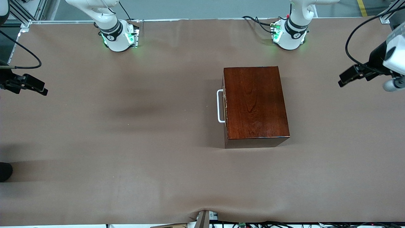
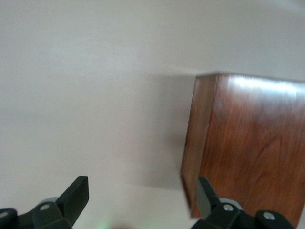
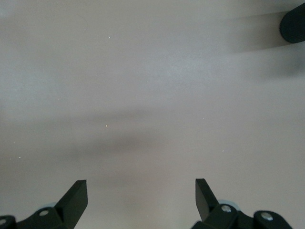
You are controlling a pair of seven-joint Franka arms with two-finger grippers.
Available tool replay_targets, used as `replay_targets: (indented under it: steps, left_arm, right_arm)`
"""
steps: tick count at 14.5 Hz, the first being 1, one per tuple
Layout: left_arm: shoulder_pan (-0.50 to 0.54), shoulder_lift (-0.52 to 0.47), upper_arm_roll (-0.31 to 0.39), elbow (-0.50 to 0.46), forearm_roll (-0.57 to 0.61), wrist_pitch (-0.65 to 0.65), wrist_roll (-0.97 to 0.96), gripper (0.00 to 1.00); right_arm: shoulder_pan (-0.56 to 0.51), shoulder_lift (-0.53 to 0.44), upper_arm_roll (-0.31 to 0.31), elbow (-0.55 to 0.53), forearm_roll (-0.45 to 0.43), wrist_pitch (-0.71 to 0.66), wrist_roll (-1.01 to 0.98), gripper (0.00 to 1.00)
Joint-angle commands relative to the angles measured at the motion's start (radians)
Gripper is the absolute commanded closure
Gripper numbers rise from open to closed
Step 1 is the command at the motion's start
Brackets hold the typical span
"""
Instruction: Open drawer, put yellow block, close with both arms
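drawer (image 1: 225,106) shut, no yellow block visible. left gripper (image 2: 143,195) and right gripper (image 3: 141,193) both spread, empty, well apart from handle (image 1: 220,106); next, reach it.

The glossy mahogany wooden box (image 1: 255,103) is an obstacle on the brown paper-covered table (image 1: 126,142), standing toward the left arm's end. Its white U-shaped bar handle (image 1: 220,106) faces the right arm's end, with bare surface in front of it. Open tabletop surrounds the box on every side.
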Motion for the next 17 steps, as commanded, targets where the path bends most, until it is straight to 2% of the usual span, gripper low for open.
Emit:
replay_targets:
  steps: [1, 3, 7, 17]
  left_arm:
    - [0.017, -0.033, -0.014, -0.017, 0.001, -0.055, 0.189, 0.0]
    - [0.018, -0.042, -0.023, -0.017, 0.045, -0.064, 0.251, 0.0]
    - [0.053, -0.029, -0.082, 0.015, 0.047, -0.067, 0.181, 0.0]
    - [0.08, -0.026, -0.085, 0.022, 0.032, -0.069, 0.175, 0.0]
  right_arm:
    - [-0.004, -0.014, 0.003, -0.002, 0.015, -0.005, -0.008, 0.0]
    - [-0.004, -0.014, 0.003, -0.002, 0.015, -0.005, -0.008, 0.0]
    - [-0.004, -0.014, 0.003, -0.002, 0.015, -0.005, -0.01, 0.0]
    - [-0.004, -0.012, 0.003, -0.003, 0.015, -0.005, -0.01, 0.0]
